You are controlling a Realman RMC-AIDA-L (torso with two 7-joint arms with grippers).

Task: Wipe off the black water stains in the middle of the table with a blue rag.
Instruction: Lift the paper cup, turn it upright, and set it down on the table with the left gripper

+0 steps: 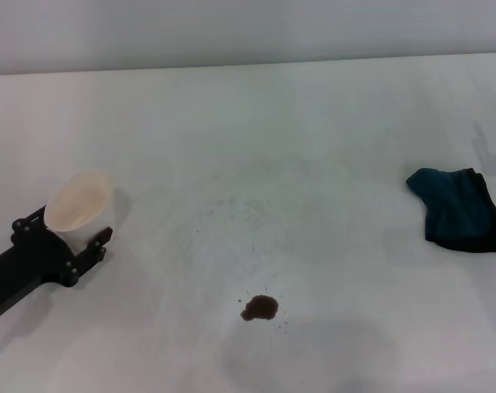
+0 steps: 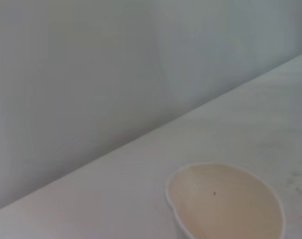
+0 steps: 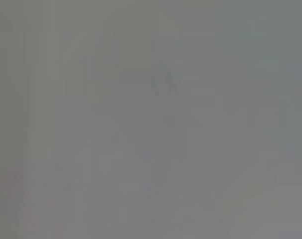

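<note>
The black water stains (image 1: 260, 309) are one small dark blotch with tiny specks, near the front middle of the white table (image 1: 272, 147). The blue rag (image 1: 459, 210) lies crumpled at the right edge of the table, far from the stain, with nothing touching it. My left gripper (image 1: 66, 237) is at the far left, shut around a white cup (image 1: 80, 209). The cup's rim looks squeezed in the left wrist view (image 2: 226, 204). My right gripper is out of view; the right wrist view shows only plain grey.
The table's back edge (image 1: 248, 64) meets a pale wall. The left arm and cup take up the left front part of the table.
</note>
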